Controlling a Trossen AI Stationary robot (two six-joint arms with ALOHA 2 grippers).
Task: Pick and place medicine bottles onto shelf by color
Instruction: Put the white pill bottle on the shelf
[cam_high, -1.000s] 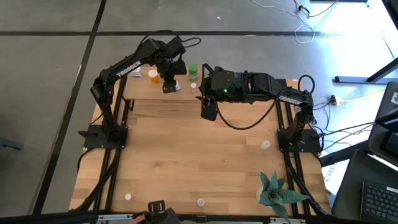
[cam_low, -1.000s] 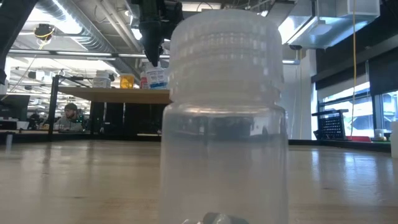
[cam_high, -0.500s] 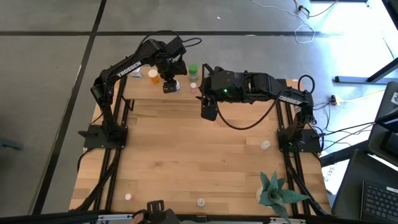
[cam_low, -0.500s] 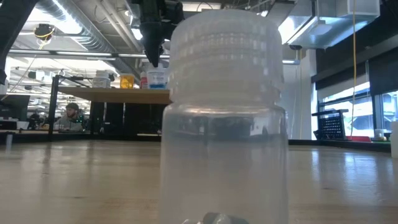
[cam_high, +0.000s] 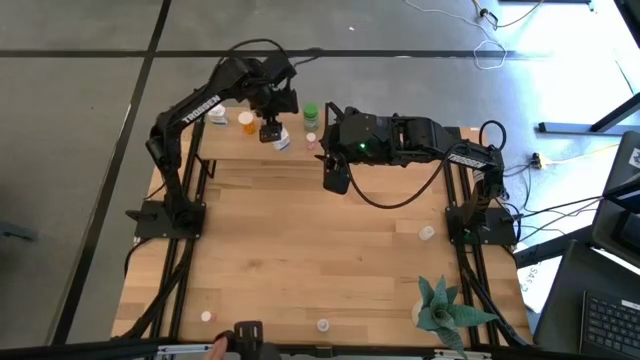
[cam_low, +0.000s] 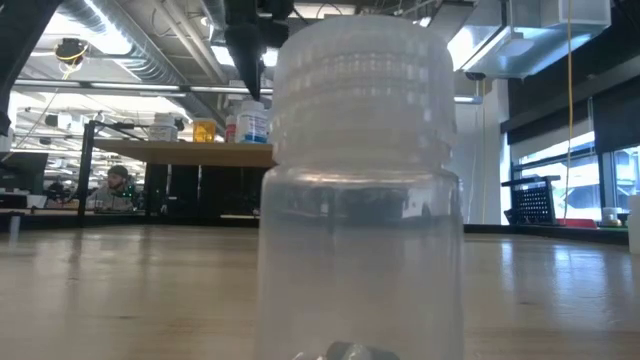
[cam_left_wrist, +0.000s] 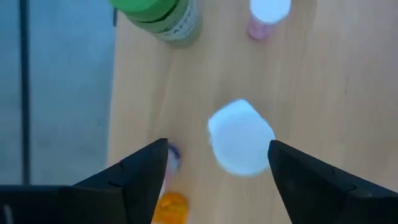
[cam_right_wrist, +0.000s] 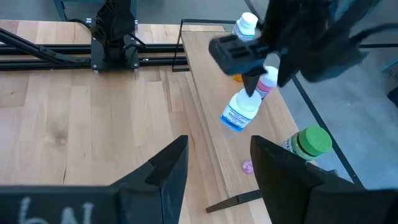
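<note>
- A white-capped bottle (cam_right_wrist: 240, 111) with a blue label stands on the shelf (cam_right_wrist: 205, 106), cap uppermost, near the shelf's edge that faces the desk (cam_high: 300, 250).
- Bare shelf wood lies open around that bottle; a green bottle (cam_right_wrist: 306, 146) stands farther along the shelf, a pink bottle (cam_left_wrist: 266, 15) beside it, an orange bottle (cam_high: 246, 121) on the other side.
- The left gripper (cam_left_wrist: 217, 163) hangs directly above the white-capped bottle, pointing down, fingers spread wide and clear of the cap.
- The right gripper (cam_high: 336, 180) reaches past the shelf's desk-side edge over bare desk, fingers apart, holding nothing.
- A clear bottle (cam_low: 358, 190) stands upright at the desk's near edge, well apart from the shelf.
</note>
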